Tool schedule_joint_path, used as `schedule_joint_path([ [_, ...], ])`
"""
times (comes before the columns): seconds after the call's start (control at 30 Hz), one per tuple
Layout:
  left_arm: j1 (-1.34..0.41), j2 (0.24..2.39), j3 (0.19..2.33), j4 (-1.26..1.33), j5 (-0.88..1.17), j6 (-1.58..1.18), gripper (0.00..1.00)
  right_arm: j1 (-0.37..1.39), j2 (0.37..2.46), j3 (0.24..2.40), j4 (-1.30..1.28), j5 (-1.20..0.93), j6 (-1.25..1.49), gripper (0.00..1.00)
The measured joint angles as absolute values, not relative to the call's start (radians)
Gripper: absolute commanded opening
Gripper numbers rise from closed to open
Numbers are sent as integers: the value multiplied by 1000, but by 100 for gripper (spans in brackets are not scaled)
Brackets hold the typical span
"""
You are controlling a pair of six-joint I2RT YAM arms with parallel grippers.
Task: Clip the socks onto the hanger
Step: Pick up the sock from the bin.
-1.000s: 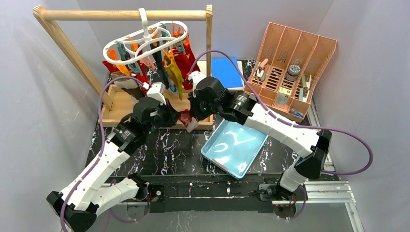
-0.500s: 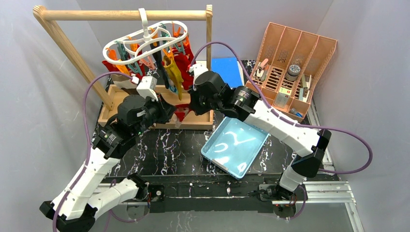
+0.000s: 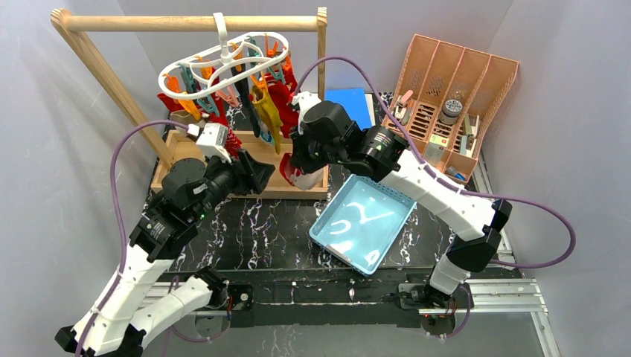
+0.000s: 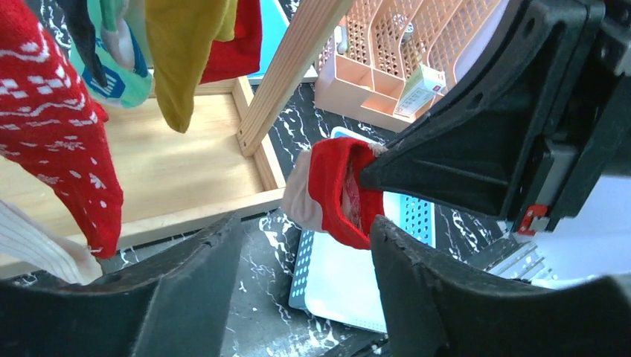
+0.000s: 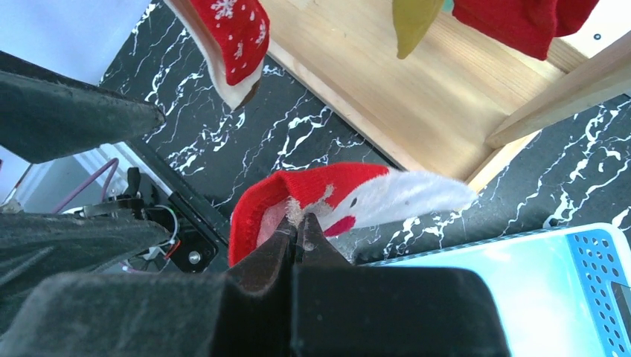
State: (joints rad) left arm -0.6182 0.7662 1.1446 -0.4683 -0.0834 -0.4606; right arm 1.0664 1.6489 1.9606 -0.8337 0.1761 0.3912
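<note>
A red sock with a white toe [image 5: 350, 193] hangs from my right gripper [image 5: 298, 223], whose jaws are shut on its cuff. In the top view this sock [image 3: 292, 172] is over the right end of the wooden base, below the white ring hanger [image 3: 223, 63]. Several socks hang clipped to the hanger: a red patterned one [image 4: 52, 141], a mustard one [image 4: 182, 59] and a teal one [image 4: 119, 74]. My left gripper [image 4: 305, 282] is open, a little short of the held sock [image 4: 335, 190], with nothing between its fingers. In the top view the left gripper [image 3: 260, 175] points right at the sock.
The hanger hooks on a wooden rail frame [image 3: 186, 22] with a wooden base tray [image 3: 193, 160]. A light blue perforated tray [image 3: 362, 227] lies right of centre. A peach desk organiser [image 3: 454, 104] and a blue pad [image 3: 350, 110] stand at the back right.
My left gripper has opened, let go of the red sock and moved up. The right gripper keeps the sock and has moved slightly up toward the hanger.
</note>
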Motion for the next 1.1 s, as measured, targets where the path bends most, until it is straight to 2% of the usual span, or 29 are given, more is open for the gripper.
schedule_joint_path([
  [0.1,-618,722,1090,-432,-51,-416,76,1066,1659,1980,-848,153,391,1],
  [0.2,-617,638,979,-351,28,-328,81,1066,1677,2014,-875,126,391,1],
  [0.37,-617,416,720,-139,177,-125,82,1066,1708,2083,-912,72,390,1],
  [0.47,-617,361,665,-64,226,-18,77,1066,1709,2095,-931,47,390,1],
  [0.57,-617,402,669,-1,277,59,71,1066,1709,2096,-937,33,395,1],
  [0.7,-617,490,670,39,328,104,68,1065,1709,2096,-933,13,413,1],
  [0.83,-617,513,670,78,332,117,64,1061,1709,2094,-913,-15,433,1],
  [1.03,-617,486,670,119,311,146,50,1060,1708,2064,-882,-44,458,1],
  [1.1,-617,484,670,126,307,152,50,1060,1708,2058,-875,-51,466,1],
])
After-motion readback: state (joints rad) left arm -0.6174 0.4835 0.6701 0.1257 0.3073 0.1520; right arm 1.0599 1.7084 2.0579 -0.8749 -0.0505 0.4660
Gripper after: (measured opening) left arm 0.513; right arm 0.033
